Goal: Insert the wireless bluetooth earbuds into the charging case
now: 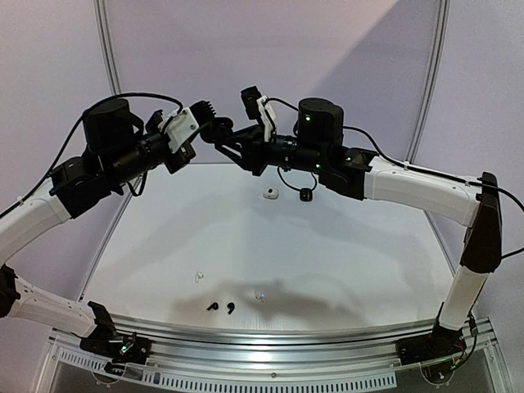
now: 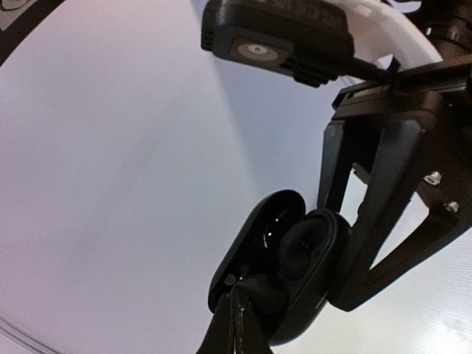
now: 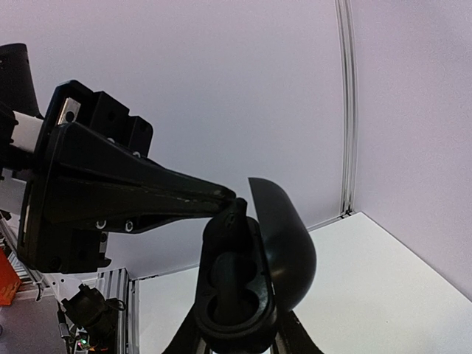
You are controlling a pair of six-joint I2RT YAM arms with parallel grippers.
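The black charging case is held up in the air with its lid swung open, and my right gripper is shut on its body. My left gripper is shut on a black earbud, whose tip is at the case's upper socket. In the left wrist view the same open case shows its dark inside. In the top view the two grippers meet high over the back of the table: left gripper, right gripper. Two black earbuds and two white earbuds lie near the front.
A white case and a second black case sit at the middle back of the white table. A second white earbud lies front centre. Both arms arch over the table's back half.
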